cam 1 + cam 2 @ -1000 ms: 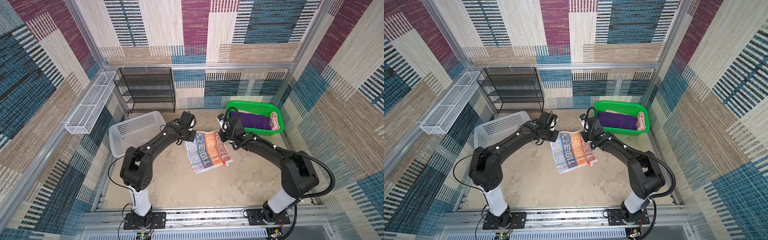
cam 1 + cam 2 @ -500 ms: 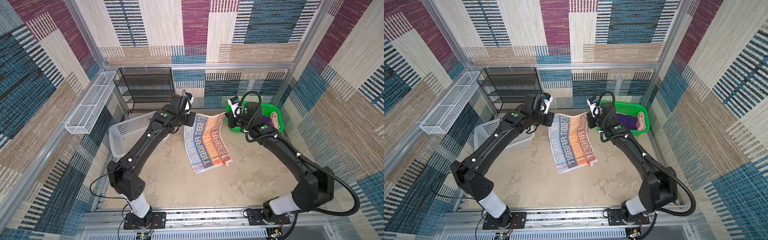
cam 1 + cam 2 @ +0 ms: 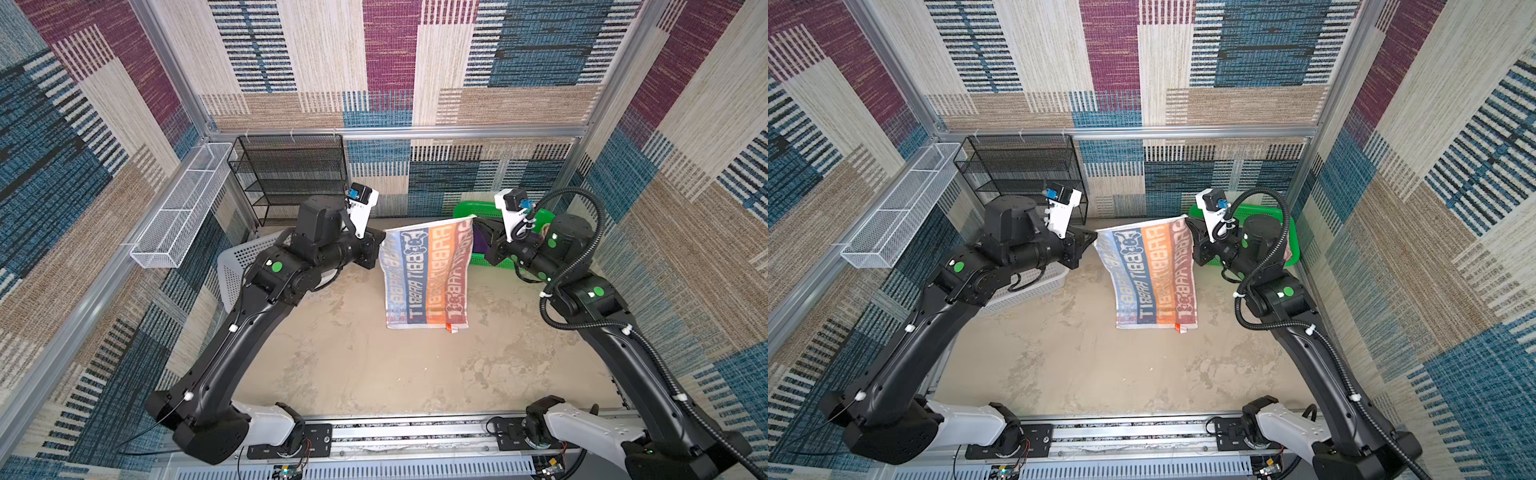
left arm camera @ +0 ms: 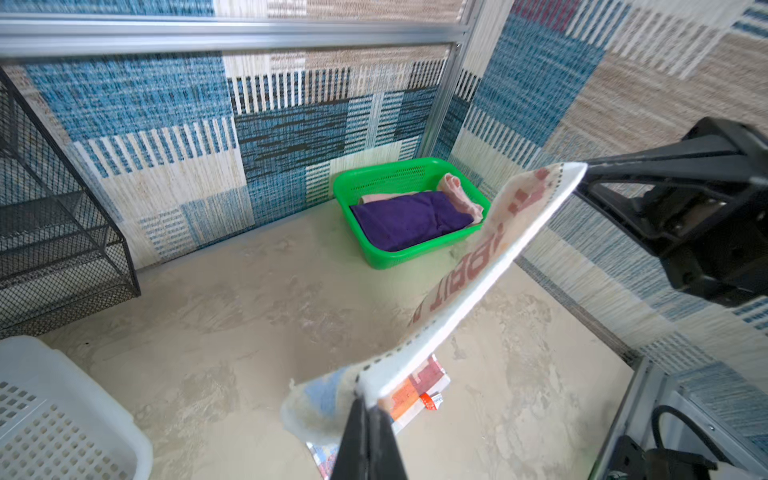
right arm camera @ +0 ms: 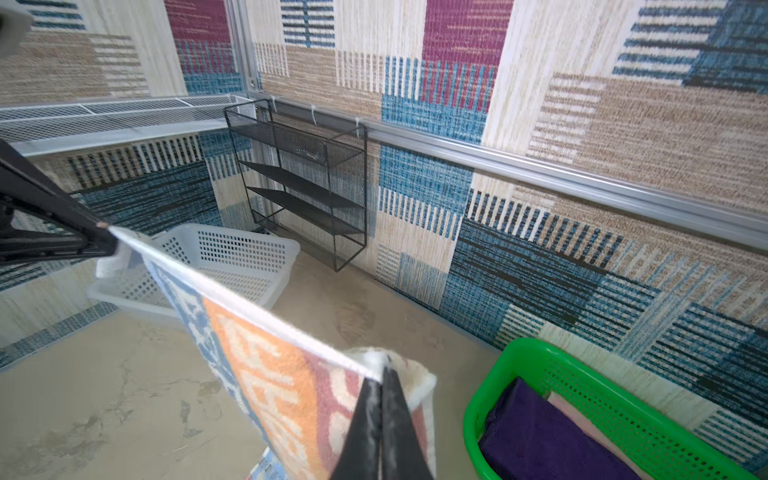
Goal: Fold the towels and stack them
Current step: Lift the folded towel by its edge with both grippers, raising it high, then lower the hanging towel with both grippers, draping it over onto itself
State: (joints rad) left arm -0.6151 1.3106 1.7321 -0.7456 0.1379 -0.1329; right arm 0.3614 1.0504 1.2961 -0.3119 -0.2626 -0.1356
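The striped "RABBIT" towel [image 3: 428, 274] hangs stretched between both grippers in both top views, and its lower edge with a small red tag rests on the table. My left gripper [image 3: 381, 242] is shut on one upper corner and my right gripper [image 3: 473, 219] is shut on the other. The left wrist view shows the left gripper [image 4: 365, 401] pinching the towel [image 4: 478, 282]; the right wrist view shows the right gripper [image 5: 380, 374] pinching its towel [image 5: 270, 365] corner. A purple towel [image 4: 407, 220] and a pink towel [image 4: 457, 193] lie in the green basket [image 4: 386, 174].
A white perforated basket [image 3: 241, 257] sits at the left under my left arm. A black mesh shelf [image 3: 291, 178] stands against the back wall. A white wire tray [image 3: 178, 212] hangs on the left wall. The green basket [image 3: 1291, 245] stands in the back right corner behind my right arm.
Both grippers have risen and spread apart, lifting the RABBIT towel's far edge off the table. It lay partly on the table a second ago and now hangs open.
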